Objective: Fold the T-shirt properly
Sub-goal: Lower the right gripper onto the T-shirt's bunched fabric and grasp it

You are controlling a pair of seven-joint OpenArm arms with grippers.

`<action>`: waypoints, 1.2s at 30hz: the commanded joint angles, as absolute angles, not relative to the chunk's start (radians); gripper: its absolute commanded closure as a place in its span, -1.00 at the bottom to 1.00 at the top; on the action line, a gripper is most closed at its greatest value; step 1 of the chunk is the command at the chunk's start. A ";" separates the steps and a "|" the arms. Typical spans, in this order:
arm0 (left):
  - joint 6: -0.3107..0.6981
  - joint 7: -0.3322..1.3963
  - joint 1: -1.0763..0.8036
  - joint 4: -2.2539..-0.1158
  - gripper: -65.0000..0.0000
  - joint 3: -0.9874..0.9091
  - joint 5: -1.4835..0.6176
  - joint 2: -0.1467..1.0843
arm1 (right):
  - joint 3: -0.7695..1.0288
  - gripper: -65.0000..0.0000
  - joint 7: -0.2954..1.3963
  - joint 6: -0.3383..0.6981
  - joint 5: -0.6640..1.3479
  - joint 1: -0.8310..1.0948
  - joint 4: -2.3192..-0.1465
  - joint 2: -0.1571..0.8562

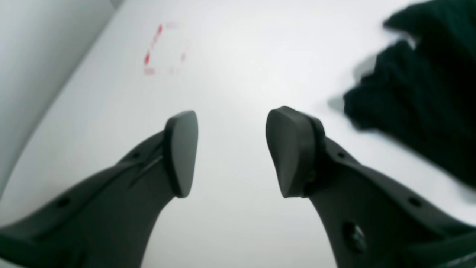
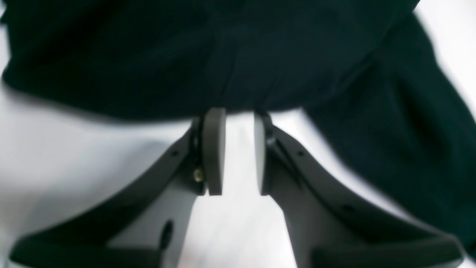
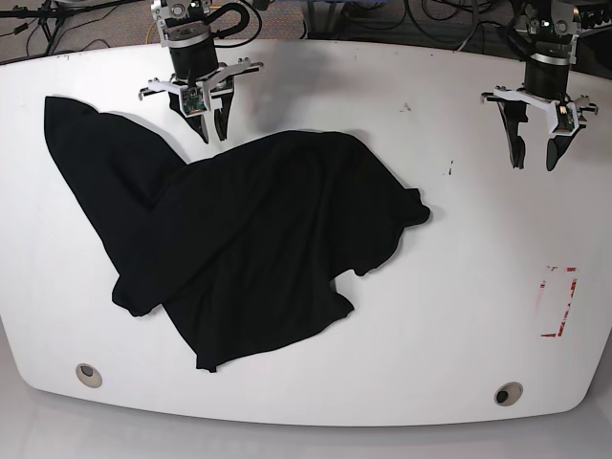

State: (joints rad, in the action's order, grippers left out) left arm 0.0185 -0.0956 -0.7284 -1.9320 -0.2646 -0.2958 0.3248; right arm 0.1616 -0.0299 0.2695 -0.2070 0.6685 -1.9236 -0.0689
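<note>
The black T-shirt (image 3: 258,249) lies crumpled and partly spread on the left and middle of the white table (image 3: 459,239), one part reaching toward the far left corner. My right gripper (image 3: 212,137) hangs at the shirt's back edge. In the right wrist view its jaws (image 2: 240,115) are open a narrow way with only white table between them, and the fabric (image 2: 223,56) lies just past the tips. My left gripper (image 3: 534,164) is over bare table at the back right, about half open and empty (image 1: 232,123). The shirt's edge (image 1: 420,93) shows off to its side.
A red dashed rectangle (image 3: 559,301) is marked on the table at the right, also visible as red marks (image 1: 160,48) in the left wrist view. Two round holes (image 3: 88,374) (image 3: 508,393) sit near the front edge. Cables lie behind the table.
</note>
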 commanded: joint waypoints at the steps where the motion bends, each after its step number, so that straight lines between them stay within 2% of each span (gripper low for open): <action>1: 0.014 -0.115 -0.741 -1.945 0.05 -0.269 -0.295 0.331 | 0.155 0.45 -0.038 0.272 -0.205 0.676 -1.942 -0.066; 15: 0.016 -0.115 -0.738 -1.940 0.01 -0.268 -0.303 0.334 | 0.070 -0.29 0.009 0.294 -0.211 0.647 -1.944 -0.051; 23: 0.017 -0.120 -0.733 -1.930 -0.07 -0.267 -0.300 0.335 | 0.039 -0.34 0.025 0.306 -0.212 0.618 -1.949 -0.034; 33: 0.015 -0.115 -0.730 -1.915 0.00 -0.268 -0.297 0.339 | 0.040 -0.45 0.065 0.304 -0.210 0.511 -1.966 0.038; 36: 0.017 -0.120 -0.722 -1.913 -0.01 -0.268 -0.296 0.335 | 0.047 -0.48 0.130 0.313 -0.211 0.429 -1.967 0.062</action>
State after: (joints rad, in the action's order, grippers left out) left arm 0.0196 -0.0910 -0.7235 -1.9011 -0.2600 -0.2966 0.3267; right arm 0.0410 0.1314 0.3122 -0.2169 0.4740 -1.9450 0.0490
